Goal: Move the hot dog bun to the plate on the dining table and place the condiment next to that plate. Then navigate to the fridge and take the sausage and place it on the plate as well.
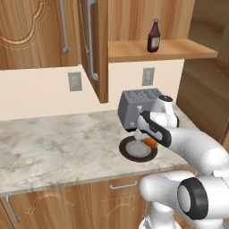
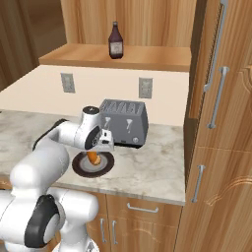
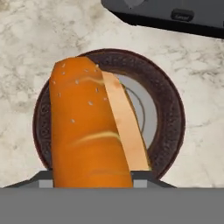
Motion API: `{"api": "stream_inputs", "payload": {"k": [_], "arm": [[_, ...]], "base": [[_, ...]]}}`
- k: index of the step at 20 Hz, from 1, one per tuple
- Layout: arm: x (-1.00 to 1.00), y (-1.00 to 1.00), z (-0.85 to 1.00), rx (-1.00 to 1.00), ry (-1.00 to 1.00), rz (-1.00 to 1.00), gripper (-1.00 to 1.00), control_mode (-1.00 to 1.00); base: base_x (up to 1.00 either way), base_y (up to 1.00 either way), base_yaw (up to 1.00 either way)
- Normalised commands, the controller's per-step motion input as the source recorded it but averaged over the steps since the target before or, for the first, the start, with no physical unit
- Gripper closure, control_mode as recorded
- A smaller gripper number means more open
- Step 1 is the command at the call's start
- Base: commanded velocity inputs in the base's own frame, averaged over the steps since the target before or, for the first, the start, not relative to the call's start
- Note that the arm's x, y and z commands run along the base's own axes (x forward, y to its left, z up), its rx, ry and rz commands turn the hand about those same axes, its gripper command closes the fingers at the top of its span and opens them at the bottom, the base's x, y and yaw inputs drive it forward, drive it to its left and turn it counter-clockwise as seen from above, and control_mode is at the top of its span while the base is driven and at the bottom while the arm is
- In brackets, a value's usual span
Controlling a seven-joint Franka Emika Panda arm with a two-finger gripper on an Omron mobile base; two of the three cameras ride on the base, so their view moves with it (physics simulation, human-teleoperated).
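Note:
The hot dog bun (image 3: pixel 87 131), golden-orange with a pale cut edge, is held in my gripper just above a round dark dish (image 3: pixel 168 113) with a grey centre, on the wall counter. My gripper (image 3: pixel 92 181) reaches down over it, one finger tip against each side of the bun. From the base I see the gripper (image 1: pixel 150 137) (image 2: pixel 100 146) low over the dish (image 1: pixel 132 153) (image 2: pixel 81 168), with the bun (image 1: pixel 152 143) (image 2: pixel 93 158) under the hand. The condiment (image 1: pixel 153 36) (image 2: pixel 115 41), a dark bottle with a pale label, stands on the wooden shelf above. The dining table and its plate, the fridge and the sausage are out of view.
A grey toaster (image 1: pixel 134 107) (image 2: pixel 123 123) stands just behind the dish, close to the hand. An open cabinet door (image 1: pixel 96 49) juts out over the counter to the left of it. Tall wooden cabinets (image 2: pixel 216 123) close off the right end. The marble counter (image 1: pixel 53 143) stretches left.

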Motion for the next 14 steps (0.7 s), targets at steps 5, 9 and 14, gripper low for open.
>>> {"api": "stream_inputs", "payload": {"k": [5,9,14], "arm": [[-0.88,-0.02,0.92,0.07,0.01,-0.09,1.0,-1.0],[-0.8,-0.05,1.0,0.07,0.08,-0.16,1.0,-1.0],[-0.38,-0.05,0.96,0.0,0.11,-0.06,1.0,-1.0]], "base": [[0.0,0.0,0.0],[0.0,0.0,0.0],[0.0,0.0,0.0]]}}
